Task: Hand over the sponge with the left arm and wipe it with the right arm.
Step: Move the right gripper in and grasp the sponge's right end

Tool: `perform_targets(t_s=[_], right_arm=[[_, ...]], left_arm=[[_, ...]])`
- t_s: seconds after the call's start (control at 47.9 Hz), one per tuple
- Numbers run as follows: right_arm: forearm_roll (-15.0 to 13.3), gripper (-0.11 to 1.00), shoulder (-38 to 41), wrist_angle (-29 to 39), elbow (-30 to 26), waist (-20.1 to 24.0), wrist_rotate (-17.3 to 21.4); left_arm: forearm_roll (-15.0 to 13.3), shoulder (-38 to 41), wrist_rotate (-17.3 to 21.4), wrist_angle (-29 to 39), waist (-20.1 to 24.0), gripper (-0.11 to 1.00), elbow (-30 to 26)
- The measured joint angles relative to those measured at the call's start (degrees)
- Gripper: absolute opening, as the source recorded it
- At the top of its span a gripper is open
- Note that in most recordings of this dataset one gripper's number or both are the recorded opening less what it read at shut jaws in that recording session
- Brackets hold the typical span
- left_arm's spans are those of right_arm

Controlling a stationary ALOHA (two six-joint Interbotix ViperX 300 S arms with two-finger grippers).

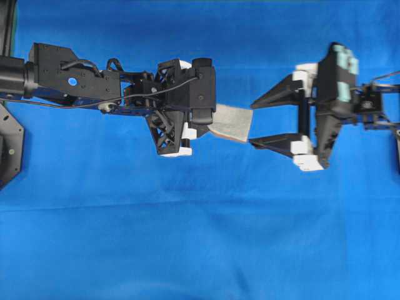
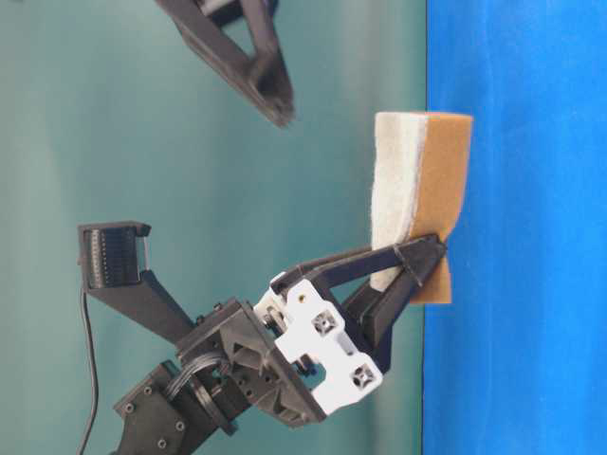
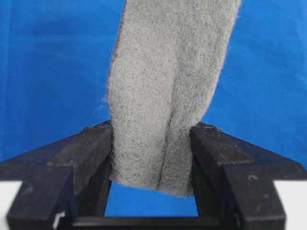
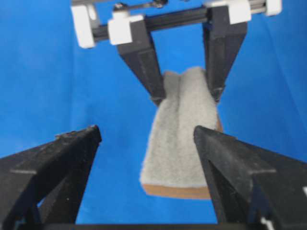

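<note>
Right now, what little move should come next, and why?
Probably the right gripper should slide forward around the sponge's free end, then close. Its fingers are wide open just short of it, while the left gripper pinches the other end.

Bright, even light, faint shadows; right wrist view soft, its near pincer (image 4: pixel 146 139) blurred.

A blue cloth (image 1: pixel 187 237) covers the surface beneath both claws, lightly creased and wrinkled across its width. In the table-level view, a plain teal backdrop (image 2: pixel 190 171) stands behind the claw.
</note>
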Motion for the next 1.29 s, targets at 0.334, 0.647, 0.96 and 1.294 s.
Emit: perform_targets(t_s=[0.334, 0.647, 0.96, 1.294], right_arm=[[-0.09, 0.74, 9.14, 2.64, -5.1, -2.46, -0.62], [-0.26, 0.74, 17.14, 4.48, -8.35, -2.02, -0.79], [-0.18, 0.74, 17.58, 4.66, -8.7, -2.02, -0.79], [-2.11, 0.16, 17.58, 5.1, -8.79, -2.72, -0.62]], left_arm=[[0.0, 0.0, 0.0, 0.09, -0.09, 0.4, 0.09], [0.0, 0.0, -0.09, 0.18, -0.09, 0.35, 0.18], [0.0, 0.0, -0.09, 0.09, -0.09, 0.35, 0.18], [0.0, 0.09, 0.0, 0.09, -0.35, 0.29, 0.26]])
